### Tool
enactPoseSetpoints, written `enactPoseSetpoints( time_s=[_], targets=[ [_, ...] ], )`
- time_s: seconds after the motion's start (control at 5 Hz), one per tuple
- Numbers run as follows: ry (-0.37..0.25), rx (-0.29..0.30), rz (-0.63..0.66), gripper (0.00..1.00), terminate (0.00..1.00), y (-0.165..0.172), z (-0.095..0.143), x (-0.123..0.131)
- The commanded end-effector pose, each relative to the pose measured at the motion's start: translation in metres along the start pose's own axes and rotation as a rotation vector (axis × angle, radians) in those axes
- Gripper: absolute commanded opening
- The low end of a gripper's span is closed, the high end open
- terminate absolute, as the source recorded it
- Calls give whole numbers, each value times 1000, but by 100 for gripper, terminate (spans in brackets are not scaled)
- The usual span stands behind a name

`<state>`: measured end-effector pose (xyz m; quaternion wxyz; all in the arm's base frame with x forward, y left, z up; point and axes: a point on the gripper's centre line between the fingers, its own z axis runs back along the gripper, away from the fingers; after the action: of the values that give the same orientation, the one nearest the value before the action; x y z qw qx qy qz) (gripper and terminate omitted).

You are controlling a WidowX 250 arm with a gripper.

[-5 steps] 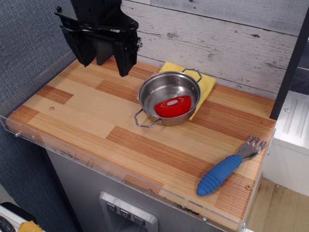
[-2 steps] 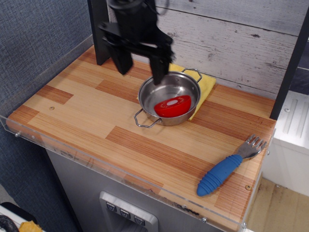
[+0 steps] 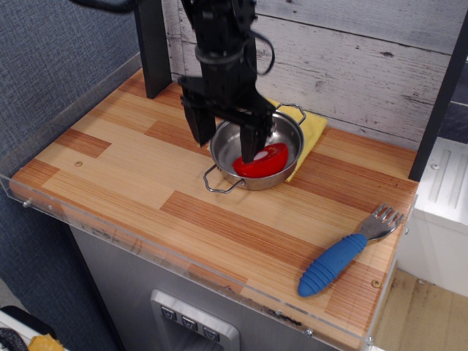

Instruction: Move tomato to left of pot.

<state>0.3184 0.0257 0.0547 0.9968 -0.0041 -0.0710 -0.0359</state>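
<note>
The red half-tomato (image 3: 267, 161) lies inside the shiny steel pot (image 3: 287, 142) near the back middle of the wooden table. Its cut face is partly hidden behind one finger. My black gripper (image 3: 225, 140) hangs over the pot's left rim with its jaws open. One finger (image 3: 256, 139) reaches down into the pot right beside the tomato, and the other finger (image 3: 197, 124) is outside the pot to its left. Nothing is held.
A yellow cloth (image 3: 313, 126) lies under the pot's far side. A blue-handled fork (image 3: 344, 256) lies at the front right. A clear plastic rim (image 3: 146, 245) edges the table's front and left. A dark post (image 3: 151, 44) stands at the back left.
My gripper has moved from the back left to the right and down, ending over the pot's left rim with one finger inside it. The tomato and pot have not moved.
</note>
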Motion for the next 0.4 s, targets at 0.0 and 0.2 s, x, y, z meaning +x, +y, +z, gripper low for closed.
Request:
enactPoseSetpoints(
  time_s=[0.0,0.2],
  targets=[
    [-28,17,-24,100,0,-4,0,3],
    [-42,11,-13,100,0,-6,-2,8]
  ],
)
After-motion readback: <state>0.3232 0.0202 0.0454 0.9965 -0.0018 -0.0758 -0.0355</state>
